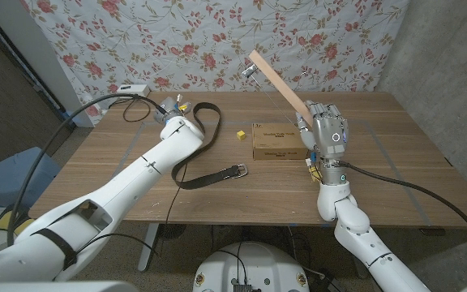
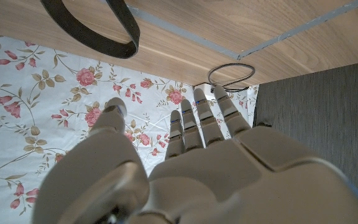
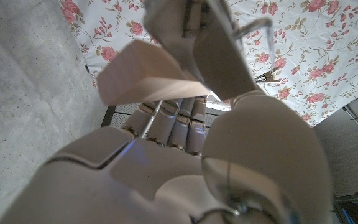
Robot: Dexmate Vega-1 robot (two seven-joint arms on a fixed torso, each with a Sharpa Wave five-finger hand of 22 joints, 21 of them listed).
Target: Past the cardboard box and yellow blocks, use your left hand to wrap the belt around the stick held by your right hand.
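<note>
One belt (image 1: pixel 203 146) is to be wound, and it is seen in the head view lying on the wooden surface (image 1: pixel 404 154), its loop near the far left and its buckle end trailing toward the near edge. The loop end lies just beside the left hand (image 1: pixel 171 108), which is raised at the far left of the surface; the belt's long axis runs from that hand toward the near edge. The stick (image 1: pixel 280 85) lies well to the right of it, grasped by the right hand (image 1: pixel 328 134) and tilted up and away toward the floral backdrop (image 1: pixel 217 40). Between belt and stick stand the cardboard box (image 1: pixel 277 142) and a yellow block (image 1: pixel 240 135). The left hand is judged nearer to the belt, so the carry would run rightward past the box.

In the left wrist view the left hand (image 2: pixel 185 168) is shown released, its fingers extended and empty, with the belt's loop (image 2: pixel 98 31) beyond them. In the right wrist view the right hand (image 3: pixel 185 162) is seen clenched around the stick (image 3: pixel 148 78).
</note>
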